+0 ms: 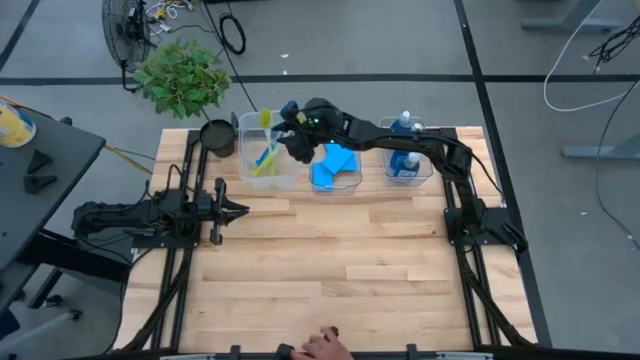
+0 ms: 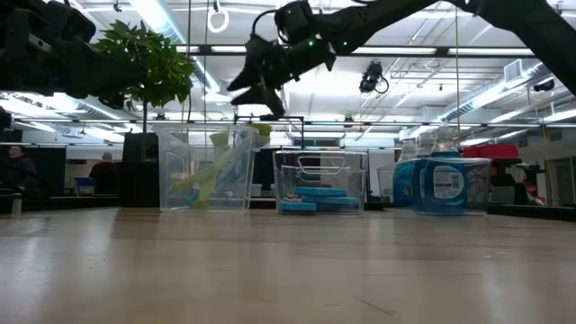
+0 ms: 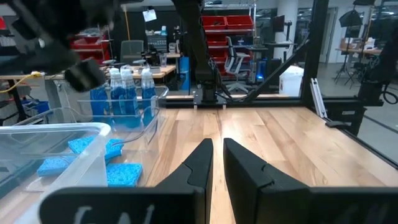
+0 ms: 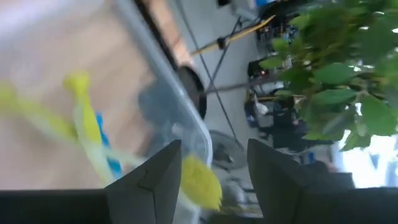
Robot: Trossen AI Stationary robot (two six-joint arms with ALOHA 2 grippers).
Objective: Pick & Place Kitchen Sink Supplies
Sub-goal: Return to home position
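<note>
Brushes (image 1: 266,158), two yellow-green and one blue, stand tilted inside the left clear bin (image 1: 270,185) at the far edge of the table (image 1: 330,270). Their handles lean against the bin walls, and one yellow head reaches the far rim. Blue sponges (image 1: 335,165) lie stacked in the middle bin (image 1: 335,192). Blue bottles (image 1: 405,160) with pale caps stand upright in the right bin (image 1: 408,180). The three bins sit in one row, slightly apart.

The right gripper (image 1: 297,140) hangs above the left bin, clear of its rim in the low view. Its fingers (image 4: 155,180) are spread and hold nothing.

The left gripper (image 1: 235,210) waits high over the table's left side, well apart from the bins. Its fingers (image 3: 199,168) are nearly pressed together, with only a thin gap and nothing between them.

A potted plant (image 1: 183,75) stands just beside the left bin at the table's far left corner. A person's hand (image 1: 325,345) shows at the near edge of the table.
</note>
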